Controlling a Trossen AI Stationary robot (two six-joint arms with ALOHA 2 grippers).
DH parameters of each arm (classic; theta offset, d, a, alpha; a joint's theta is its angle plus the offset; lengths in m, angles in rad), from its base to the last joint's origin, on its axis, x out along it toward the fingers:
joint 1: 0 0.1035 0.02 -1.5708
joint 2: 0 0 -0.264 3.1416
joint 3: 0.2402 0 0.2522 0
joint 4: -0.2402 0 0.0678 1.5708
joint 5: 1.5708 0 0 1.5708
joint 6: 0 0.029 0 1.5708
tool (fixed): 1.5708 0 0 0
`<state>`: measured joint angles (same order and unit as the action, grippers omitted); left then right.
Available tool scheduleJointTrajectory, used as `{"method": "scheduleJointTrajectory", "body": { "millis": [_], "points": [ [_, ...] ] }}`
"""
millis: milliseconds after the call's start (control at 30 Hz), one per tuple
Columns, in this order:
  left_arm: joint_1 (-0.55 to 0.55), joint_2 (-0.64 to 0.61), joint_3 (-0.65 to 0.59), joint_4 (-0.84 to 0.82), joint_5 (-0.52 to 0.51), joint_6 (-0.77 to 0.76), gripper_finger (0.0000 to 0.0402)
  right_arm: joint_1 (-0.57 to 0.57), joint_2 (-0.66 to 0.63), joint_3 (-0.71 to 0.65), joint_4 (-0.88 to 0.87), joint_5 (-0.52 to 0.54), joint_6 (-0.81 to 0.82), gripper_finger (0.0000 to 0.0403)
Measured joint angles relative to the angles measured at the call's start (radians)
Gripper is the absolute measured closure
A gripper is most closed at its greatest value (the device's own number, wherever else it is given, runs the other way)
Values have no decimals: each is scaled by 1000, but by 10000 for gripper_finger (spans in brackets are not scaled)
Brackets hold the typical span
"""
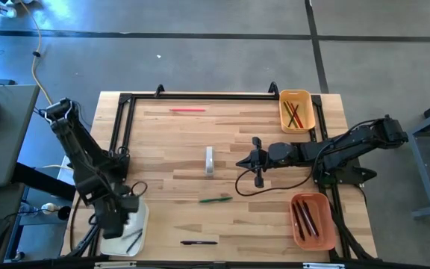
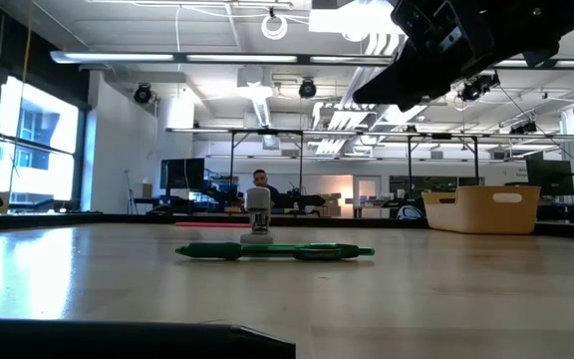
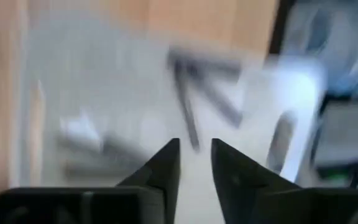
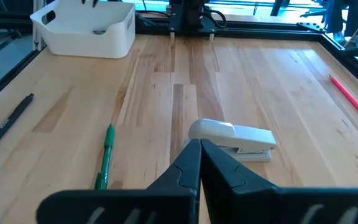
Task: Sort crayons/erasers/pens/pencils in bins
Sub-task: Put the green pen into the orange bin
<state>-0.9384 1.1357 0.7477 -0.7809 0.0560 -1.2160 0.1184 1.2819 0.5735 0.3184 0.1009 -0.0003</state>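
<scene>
The left claw [image 1: 116, 218] hangs slightly open over the white bin [image 1: 125, 232], lower left. The black pen [image 1: 198, 242] lies sideways just right of it. The right claw [image 1: 254, 161] is closed.

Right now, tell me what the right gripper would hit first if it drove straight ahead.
Most likely the white stapler: it lies just beyond the right gripper, whose shut fingers point at it. The gripper's height above the table is unclear, so it might pass over.

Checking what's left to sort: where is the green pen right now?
In the high view the green pen lies loose on the table's middle, nearer the front edge, just below the white stapler and above the black pen.
</scene>
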Motion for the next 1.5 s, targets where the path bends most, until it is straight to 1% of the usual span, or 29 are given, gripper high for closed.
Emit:
{"method": "scheduleJointTrajectory", "body": {
  "millis": [100, 200, 300, 367, 433, 533, 633, 700, 800, 867, 933, 1033, 1133, 1233, 1333, 1400, 1500],
  "points": [
    [46, -57, 6, 42, -131, 104, 358, 0, 0, 0, 10, 0, 0, 403],
    [117, -115, -10, 119, -233, 273, 392, 0, 0, 0, 39, 0, 0, 403],
    [209, -174, -74, 278, -295, 458, 396, 0, 0, 1, 66, 0, 0, 403],
    [277, -207, -142, 429, -303, 577, 396, 2, 0, 1, 82, 0, 2, 403],
    [345, -228, -226, 608, -283, 691, 400, 7, 0, 1, 94, 2, 27, 403],
    [449, -235, -366, 929, -245, 823, 400, 32, 0, 4, 112, 4, 53, 403],
    [550, -221, -499, 1209, -217, 910, 401, 72, 9, 34, 97, 47, 87, 403],
    [613, -210, -577, 1373, -218, 954, 401, 99, 27, 65, 58, 76, 109, 403],
    [692, -193, -662, 1577, -226, 1014, 401, 135, 79, 134, -30, 106, 162, 403],
    [735, -191, -704, 1660, -235, 1054, 401, 155, 129, 193, -89, 108, 196, 403],
    [772, -191, -732, 1729, -256, 1096, 401, 172, 186, 255, -160, 108, 237, 403],
    [822, -197, -738, 1731, -288, 1137, 401, 192, 270, 360, -277, 108, 326, 402],
    [864, -199, -737, 1759, -305, 1163, 401, 209, 353, 471, -425, 109, 412, 392],
    [904, -199, -738, 1748, -270, 1195, 401, 221, 437, 577, -554, 107, 470, 366],
    [935, -199, -737, 1735, -222, 1198, 401, 225, 514, 673, -678, 83, 507, 330],
    [946, -198, -737, 1728, -213, 1176, 401, 225, 560, 727, -757, 68, 524, 304],
    [953, -197, -737, 1698, -220, 1170, 401, 220, 624, 795, -818, 41, 524, 273]
  ]
}}
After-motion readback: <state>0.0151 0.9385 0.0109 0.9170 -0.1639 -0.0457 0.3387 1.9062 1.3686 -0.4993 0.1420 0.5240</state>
